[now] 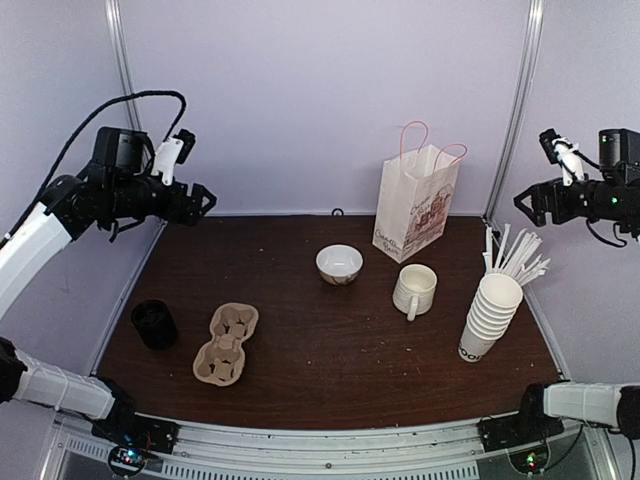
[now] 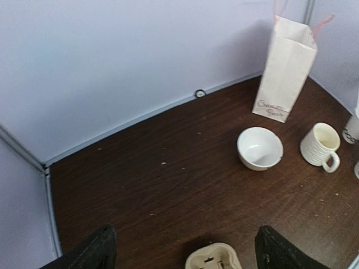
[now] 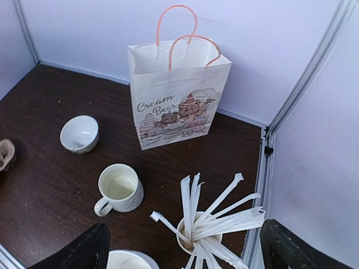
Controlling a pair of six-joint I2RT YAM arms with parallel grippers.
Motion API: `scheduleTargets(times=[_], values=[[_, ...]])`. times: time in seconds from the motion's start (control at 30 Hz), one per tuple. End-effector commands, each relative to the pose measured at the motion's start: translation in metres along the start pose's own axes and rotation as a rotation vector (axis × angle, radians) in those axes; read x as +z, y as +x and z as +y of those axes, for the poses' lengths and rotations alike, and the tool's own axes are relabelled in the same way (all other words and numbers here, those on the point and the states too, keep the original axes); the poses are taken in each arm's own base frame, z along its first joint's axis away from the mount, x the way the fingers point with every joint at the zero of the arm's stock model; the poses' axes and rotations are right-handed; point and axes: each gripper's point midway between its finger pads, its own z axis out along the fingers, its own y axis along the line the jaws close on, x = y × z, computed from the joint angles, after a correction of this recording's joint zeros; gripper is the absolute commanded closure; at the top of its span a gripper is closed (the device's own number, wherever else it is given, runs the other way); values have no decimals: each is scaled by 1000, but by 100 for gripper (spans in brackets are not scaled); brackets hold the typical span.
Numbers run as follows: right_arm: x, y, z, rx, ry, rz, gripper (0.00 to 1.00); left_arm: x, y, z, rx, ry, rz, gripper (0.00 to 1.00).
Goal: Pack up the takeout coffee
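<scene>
The takeout coffee cups are white paper cups with black lettering at the base, nested in a leaning stack [image 1: 490, 318] at the table's right; its top rim [image 3: 129, 261] shows in the right wrist view. A black round stack [image 1: 154, 324] stands at the left, beside a two-hole pulp cup carrier [image 1: 226, 344] [image 2: 213, 259]. A white paper bag with pink handles [image 1: 415, 202] [image 3: 175, 98] stands open at the back. My left gripper [image 1: 205, 200] [image 2: 185, 252] hangs open high over the left back. My right gripper [image 1: 524, 203] [image 3: 185, 249] hangs open high at the right, above the cups.
A white ceramic bowl [image 1: 339, 264] [image 2: 259, 147] [image 3: 79, 133] and a handled white mug [image 1: 414, 290] [image 2: 321, 145] [image 3: 119, 188] sit mid-table. A cup of paper-wrapped straws [image 1: 515, 256] [image 3: 208, 221] stands behind the cup stack. Pale walls close in the back and sides.
</scene>
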Motion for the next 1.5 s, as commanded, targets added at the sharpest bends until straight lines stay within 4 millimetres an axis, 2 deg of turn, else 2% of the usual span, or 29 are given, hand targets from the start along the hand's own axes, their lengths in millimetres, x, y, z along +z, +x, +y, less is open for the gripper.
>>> scheduleTargets(times=[0.0, 0.17, 0.27, 0.37, 0.47, 0.63, 0.7, 0.83, 1.0, 1.13, 1.47], values=[[-36, 30, 50, -195, -215, 51, 2, 7, -8, -70, 58, 205, 35, 11], [-74, 66, 91, -385, -449, 141, 1, 14, -4, -160, 163, 412, 43, 12], [-92, 90, 104, -479, -513, 180, 1, 19, 5, -203, 185, 507, 50, 12], [-103, 114, 105, -614, -516, 218, 1, 29, 16, -230, 193, 553, 75, 12], [-103, 129, 104, -662, -534, 269, 2, 40, 25, -254, 170, 612, 96, 12], [-82, 136, 107, -559, -639, 366, 24, 54, 33, -283, 148, 679, 115, 12], [-69, 135, 105, -497, -670, 426, 28, 59, 35, -292, 147, 696, 122, 12], [-47, 137, 108, -481, -700, 525, 28, 69, 42, -302, 147, 712, 143, 12], [-18, 153, 104, -558, -580, 638, 35, 77, 52, -306, 135, 717, 174, 12], [-2, 162, 92, -575, -504, 678, 43, 79, 54, -310, 125, 727, 181, 12], [-1, 171, 98, -595, -542, 696, 62, 86, 56, -312, 116, 721, 191, 12]])
